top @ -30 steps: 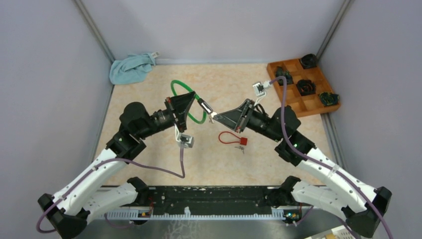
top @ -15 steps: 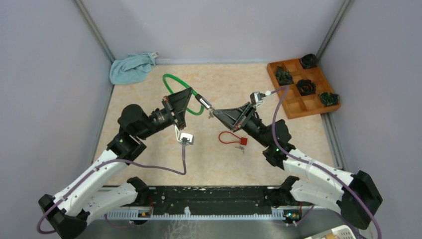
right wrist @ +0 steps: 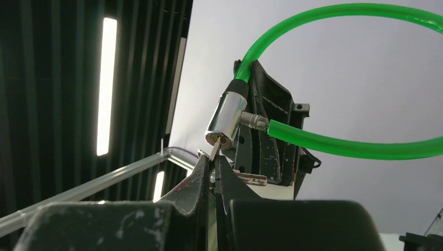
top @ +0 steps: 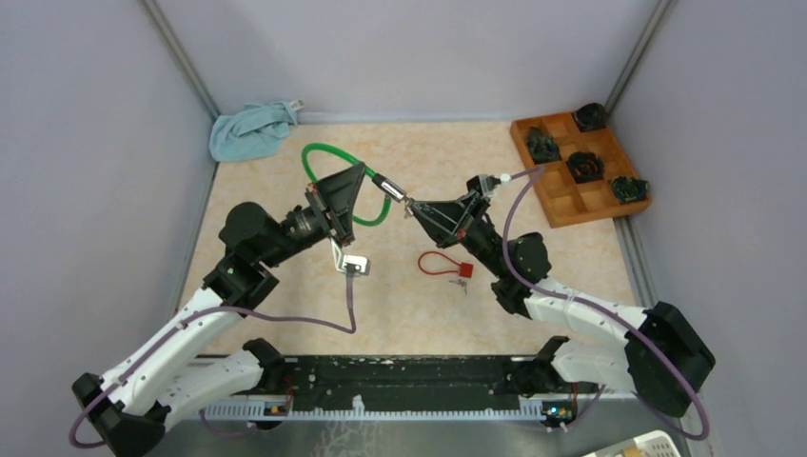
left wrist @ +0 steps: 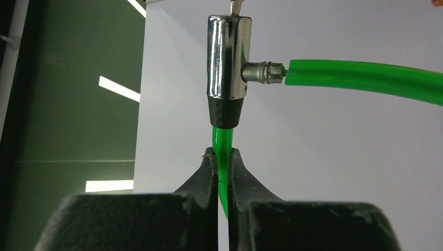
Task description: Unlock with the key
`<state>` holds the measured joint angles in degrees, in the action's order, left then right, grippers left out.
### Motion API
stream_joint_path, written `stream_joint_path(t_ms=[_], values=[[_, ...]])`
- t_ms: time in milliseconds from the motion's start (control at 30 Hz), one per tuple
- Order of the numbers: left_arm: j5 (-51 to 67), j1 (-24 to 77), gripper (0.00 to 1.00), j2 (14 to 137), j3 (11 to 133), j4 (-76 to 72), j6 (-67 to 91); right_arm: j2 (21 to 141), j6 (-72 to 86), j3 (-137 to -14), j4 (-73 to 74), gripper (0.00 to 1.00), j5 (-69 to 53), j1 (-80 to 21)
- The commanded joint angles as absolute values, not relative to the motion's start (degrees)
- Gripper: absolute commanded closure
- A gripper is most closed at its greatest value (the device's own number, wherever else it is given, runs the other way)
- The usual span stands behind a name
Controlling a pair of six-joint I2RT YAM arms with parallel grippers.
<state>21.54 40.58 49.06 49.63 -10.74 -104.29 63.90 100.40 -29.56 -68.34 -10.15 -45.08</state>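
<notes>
A green cable lock (top: 328, 158) with a chrome cylinder (top: 387, 188) hangs in the air over the table. My left gripper (top: 360, 177) is shut on the green cable (left wrist: 223, 151) just below the cylinder (left wrist: 226, 57). My right gripper (top: 413, 208) is shut on a small silver key (right wrist: 214, 149), whose tip sits in the keyhole of the cylinder (right wrist: 224, 118). A second key (right wrist: 249, 179) hangs beside the fingers. The cable loop is closed, its end (left wrist: 264, 72) plugged into the cylinder's side.
A small red padlock (top: 465, 270) with a red cable loop lies on the table under the right arm. A wooden tray (top: 560, 200) with dark objects stands at the back right. A blue cloth (top: 249, 130) lies at the back left corner.
Both grippers have risen slightly with the lock and key. The right arm has turned its gripper. The key stays at the cylinder's end.
</notes>
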Motion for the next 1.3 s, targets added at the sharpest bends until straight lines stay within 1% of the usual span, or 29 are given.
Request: stream_joint_path(t_ms=[0,33,133,367,500,533,700,767,833,900,1000,1067,1167,1267], values=[[26.6,42.1,1.00,49.4,50.5,-12.4,-104.0,62.7,102.6,-30.1,-73.7,1.00,-8.2,-44.7],[26.4,42.1,1.00,49.6,50.9,-12.4,-103.1,62.4,102.2,-29.8,-73.2,1.00,-8.4,-44.6],[25.3,42.1,1.00,50.7,52.3,-12.8,-100.8,61.6,101.4,-29.3,-71.4,0.81,-9.0,-44.3],[24.1,42.1,1.00,51.6,53.6,-13.1,-99.9,60.8,101.7,-27.8,-74.3,0.48,-9.7,-43.6],[23.5,42.1,1.00,51.2,53.9,-12.8,-99.1,56.9,98.5,-27.1,-70.1,0.35,-12.1,-41.9],[23.4,42.1,1.00,51.2,54.2,-12.8,-98.8,55.4,97.2,-26.9,-67.4,0.34,-13.3,-41.3],[22.2,42.1,1.00,52.2,56.8,-12.2,-96.1,46.8,89.0,-25.6,-53.3,0.32,-16.2,-37.0],[22.2,42.1,1.00,52.4,57.3,-12.0,-95.0,43.5,80.8,-27.1,-43.3,0.31,-16.6,-36.1],[21.9,42.1,1.00,52.7,58.3,-11.1,-93.3,40.6,68.9,-30.0,-31.1,0.30,-14.7,-36.1],[21.6,42.1,1.00,53.4,59.9,-10.1,-90.9,39.0,58.3,-32.2,-24.9,0.30,-12.8,-36.4],[21.4,42.1,1.00,54.5,62.5,-8.1,-86.9,38.9,47.9,-33.2,-23.6,0.32,-10.6,-37.5],[21.6,42.1,1.00,55.1,63.8,-6.9,-85.1,39.9,41.3,-33.8,-26.0,0.34,-10.6,-39.3],[21.9,42.2,1.00,55.7,65.5,-5.1,-82.3,42.4,29.2,-35.5,-30.5,0.34,-8.4,-45.2],[22.1,42.2,1.00,56.0,66.7,-3.7,-80.1,46.1,21.9,-38.3,-33.6,0.32,-6.9,-50.7]])
